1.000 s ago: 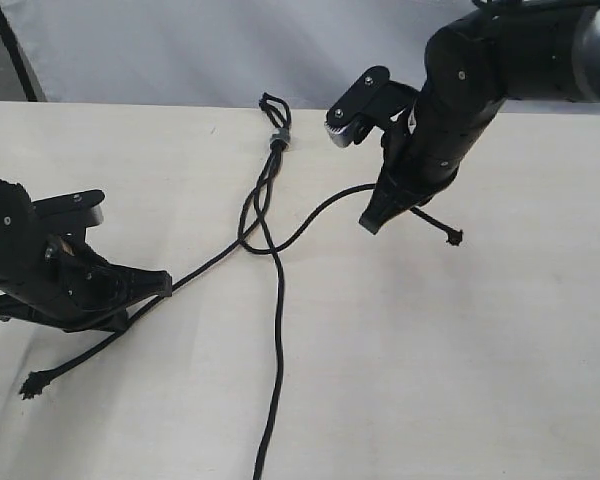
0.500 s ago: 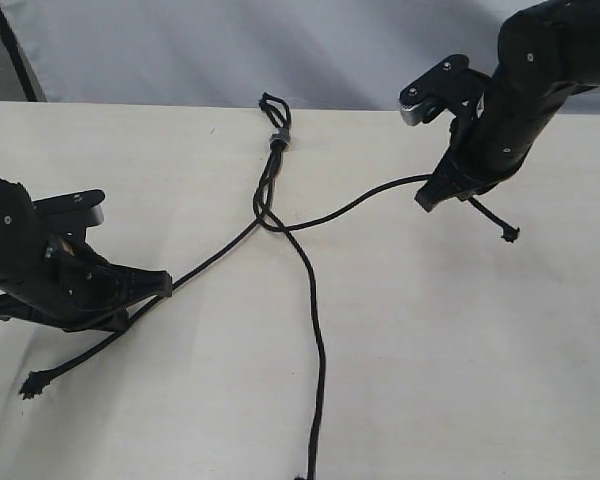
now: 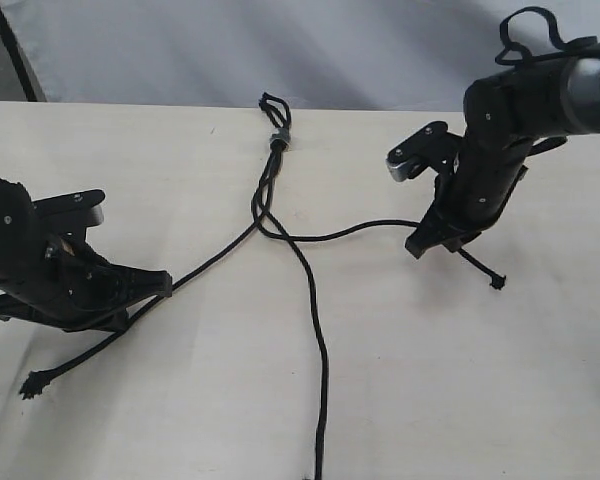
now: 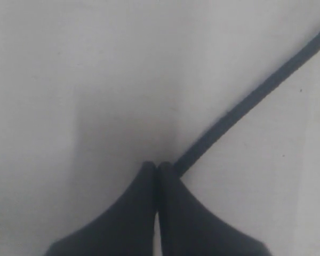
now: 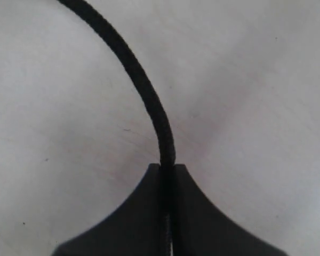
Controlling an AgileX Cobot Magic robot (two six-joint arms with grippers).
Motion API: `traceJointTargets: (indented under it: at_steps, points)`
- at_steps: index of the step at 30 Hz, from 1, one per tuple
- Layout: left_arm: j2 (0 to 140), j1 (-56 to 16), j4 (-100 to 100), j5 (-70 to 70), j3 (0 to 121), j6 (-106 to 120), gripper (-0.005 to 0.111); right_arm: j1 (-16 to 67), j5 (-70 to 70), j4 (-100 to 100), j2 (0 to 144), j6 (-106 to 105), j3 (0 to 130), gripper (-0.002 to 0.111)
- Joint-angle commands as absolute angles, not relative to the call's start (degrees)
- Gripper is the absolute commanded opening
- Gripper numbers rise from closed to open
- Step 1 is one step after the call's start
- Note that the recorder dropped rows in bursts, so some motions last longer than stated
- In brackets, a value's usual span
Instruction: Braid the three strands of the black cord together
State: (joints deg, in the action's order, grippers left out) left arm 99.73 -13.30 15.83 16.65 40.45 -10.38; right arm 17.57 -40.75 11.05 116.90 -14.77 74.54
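3 strands [image 3: 264, 205] spread below the grey band [image 3: 278, 139]. right gripper [image 3: 421, 246], right of the band, clamps 1 strand [image 5: 149, 101]; left gripper [image 3: 164, 285], lower left, closed, another strand [image 3: 215, 258] at its tip.

No legible txt.
Nothing readable in ext. or wrist views: no labels, brands, nos. or signs on L arm [image 3: 35, 265], R arm [image 3: 490, 150], cord [image 3: 320, 345] or table [image 3: 460, 380].
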Motion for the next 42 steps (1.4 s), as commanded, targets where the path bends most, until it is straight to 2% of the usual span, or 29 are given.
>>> traceJointTargets:
  at_steps: [1,14,16,21,23,24,35,42]
  points:
    - [101.2,-13.5,15.2,18.1,39.9,-10.2,0.000,16.2,-41.4,10.9,118.5,-14.3,74.6,0.000]
    - [101.2,-13.5,15.3,18.1,39.9,-10.0,0.000,16.1,-42.1,12.5,119.7,-10.9,74.6,0.002]
    - [101.2,-13.5,15.3,18.1,39.9,-10.0,0.000,16.1,-42.1,13.0,119.7,-9.5,74.6,0.013]
    - [101.2,-13.5,15.3,18.1,39.9,-10.0,0.000,16.1,-43.6,13.2,119.5,-8.9,74.6,0.057]
    - [101.2,-13.5,15.3,18.1,39.9,-10.0,0.000,16.1,-44.4,13.0,118.6,-7.8,74.6,0.069]
    - [101.2,-13.5,15.3,18.1,39.9,-10.0,0.000,16.1,-44.9,13.0,117.8,-7.7,74.6,0.071]
    - [101.2,-13.5,15.0,17.9,39.9,-7.7,0.000,16.3,-44.9,0.0,103.4,-13.4,74.6,0.072]
    - [101.2,-13.5,15.0,17.9,39.9,-7.5,0.000,16.3,-43.4,0.0,101.4,-14.2,72.4,0.072]
